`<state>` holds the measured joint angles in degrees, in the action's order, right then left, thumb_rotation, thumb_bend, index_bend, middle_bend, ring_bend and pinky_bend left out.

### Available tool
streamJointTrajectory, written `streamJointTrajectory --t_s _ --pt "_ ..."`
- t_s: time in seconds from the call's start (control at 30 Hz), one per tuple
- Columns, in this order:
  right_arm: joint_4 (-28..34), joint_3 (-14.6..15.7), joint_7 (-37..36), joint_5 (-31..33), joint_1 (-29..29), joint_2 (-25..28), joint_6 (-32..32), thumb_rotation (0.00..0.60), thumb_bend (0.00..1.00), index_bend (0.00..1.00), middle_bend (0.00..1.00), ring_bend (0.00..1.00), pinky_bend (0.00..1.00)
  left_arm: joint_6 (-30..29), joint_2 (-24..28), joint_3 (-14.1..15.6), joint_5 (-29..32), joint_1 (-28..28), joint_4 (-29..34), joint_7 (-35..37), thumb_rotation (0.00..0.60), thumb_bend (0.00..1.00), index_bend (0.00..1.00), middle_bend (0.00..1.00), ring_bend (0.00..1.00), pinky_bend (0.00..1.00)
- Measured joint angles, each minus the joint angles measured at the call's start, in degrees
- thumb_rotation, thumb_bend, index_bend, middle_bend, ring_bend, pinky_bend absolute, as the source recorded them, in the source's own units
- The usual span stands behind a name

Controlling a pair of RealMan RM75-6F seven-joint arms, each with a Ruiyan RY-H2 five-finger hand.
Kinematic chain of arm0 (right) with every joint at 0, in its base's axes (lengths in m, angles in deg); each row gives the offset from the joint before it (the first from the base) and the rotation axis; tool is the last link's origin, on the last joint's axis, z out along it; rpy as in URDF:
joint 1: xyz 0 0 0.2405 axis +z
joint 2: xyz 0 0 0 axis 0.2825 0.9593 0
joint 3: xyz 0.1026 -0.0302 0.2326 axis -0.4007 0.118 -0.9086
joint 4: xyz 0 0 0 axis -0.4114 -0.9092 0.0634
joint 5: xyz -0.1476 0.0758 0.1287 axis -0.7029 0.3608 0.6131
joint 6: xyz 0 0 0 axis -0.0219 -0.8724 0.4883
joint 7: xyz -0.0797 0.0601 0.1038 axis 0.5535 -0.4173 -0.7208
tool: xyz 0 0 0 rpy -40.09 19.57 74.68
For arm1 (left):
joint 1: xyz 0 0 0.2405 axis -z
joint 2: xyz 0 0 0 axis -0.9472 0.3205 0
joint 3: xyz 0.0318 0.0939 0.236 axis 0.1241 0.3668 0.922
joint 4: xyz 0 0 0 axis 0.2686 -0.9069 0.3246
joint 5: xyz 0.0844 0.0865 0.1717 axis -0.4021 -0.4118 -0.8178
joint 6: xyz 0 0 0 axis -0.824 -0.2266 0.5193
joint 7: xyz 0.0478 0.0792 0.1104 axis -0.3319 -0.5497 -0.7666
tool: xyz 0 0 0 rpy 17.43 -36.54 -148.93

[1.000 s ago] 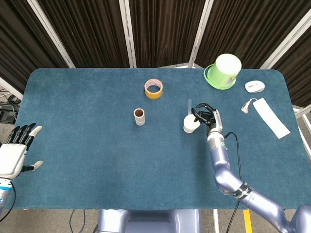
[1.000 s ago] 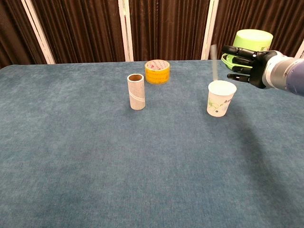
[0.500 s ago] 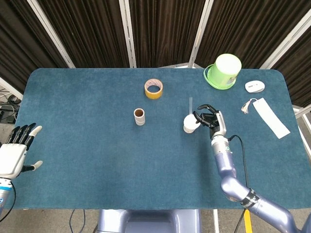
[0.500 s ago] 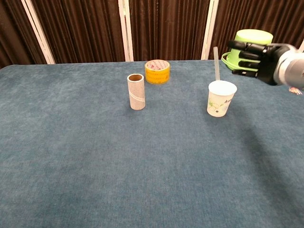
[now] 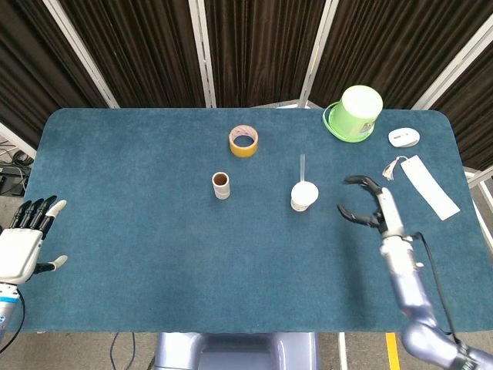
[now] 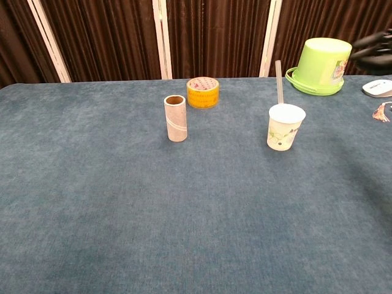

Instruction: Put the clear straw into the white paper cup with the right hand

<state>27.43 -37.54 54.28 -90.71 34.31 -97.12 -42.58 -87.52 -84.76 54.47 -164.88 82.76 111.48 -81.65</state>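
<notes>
The white paper cup (image 5: 303, 195) (image 6: 285, 127) stands upright right of the table's middle. The clear straw (image 5: 302, 168) (image 6: 279, 82) stands in it, leaning on the cup's far rim and sticking out above it. My right hand (image 5: 368, 209) is off to the right of the cup, apart from it, fingers spread and holding nothing; in the chest view only its blurred dark fingers (image 6: 375, 48) show at the right edge. My left hand (image 5: 25, 239) rests open at the far left, off the table's edge.
A cardboard tube (image 5: 221, 185) (image 6: 176, 117) stands left of the cup, a yellow tape roll (image 5: 243, 140) (image 6: 203, 92) behind it. An upturned green bucket (image 5: 354, 112) (image 6: 320, 65), a white mouse (image 5: 404, 138) and a white tagged strip (image 5: 427, 184) lie at the back right.
My right hand has let go of the straw and drawn back to the right, away from the cup. The straw now stands in the cup by itself. The left hand has not moved.
</notes>
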Motion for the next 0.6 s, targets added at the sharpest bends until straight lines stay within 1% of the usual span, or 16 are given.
streamJointTrajectory --t_s 0.07,0.1,0.17,0.23,0.43,0.5,0.6 --pt "0.0 2.5 2.5 -3.5 -1.2 1.7 -0.9 0.600 0.14 0.09 0.00 0.00 0.00 -0.1 0.0 0.0 -0.1 0.0 -0.1 0.1 0.600 0.12 0.00 0.00 0.00 0.00" --pt "-0.1 4.2 4.5 -5.5 -2.0 2.8 -1.5 0.600 0.12 0.08 0.00 0.00 0.00 -0.1 0.0 0.0 -0.1 0.0 -0.1 0.1 0.600 0.12 0.00 0.00 0.00 0.00" --pt "-0.8 6.4 8.1 -7.9 -2.8 3.9 -2.6 0.600 0.09 0.04 0.00 0.00 0.00 -0.2 0.0 0.1 -0.3 -0.1 -0.2 0.1 0.600 0.12 0.00 0.00 0.00 0.00" --pt "-2.3 8.8 13.2 -10.5 -3.4 4.7 -4.2 0.600 0.07 0.01 0.00 0.00 0.00 -0.2 -0.1 0.1 -0.3 -0.1 -0.2 0.0 0.600 0.12 0.00 0.00 0.00 0.00" --pt "-8.9 14.8 29.6 -16.8 -5.0 4.4 -11.2 0.600 0.06 0.00 0.00 0.00 0.00 -0.2 0.0 0.1 -0.2 -0.1 -0.2 0.0 0.600 0.12 0.00 0.00 0.00 0.00" --pt "-11.1 16.1 33.3 -18.5 -5.4 3.4 -14.5 0.600 0.06 0.00 0.00 0.00 0.00 -0.1 0.0 0.1 -0.3 -0.1 -0.2 0.3 0.600 0.12 0.00 0.00 0.00 0.00" --pt "-13.8 17.0 35.7 -20.1 -5.8 1.3 -18.6 0.600 0.06 0.00 0.00 0.00 0.00 0.0 0.1 0.2 -0.4 0.0 -0.3 0.6 0.600 0.12 0.00 0.00 0.00 0.00"
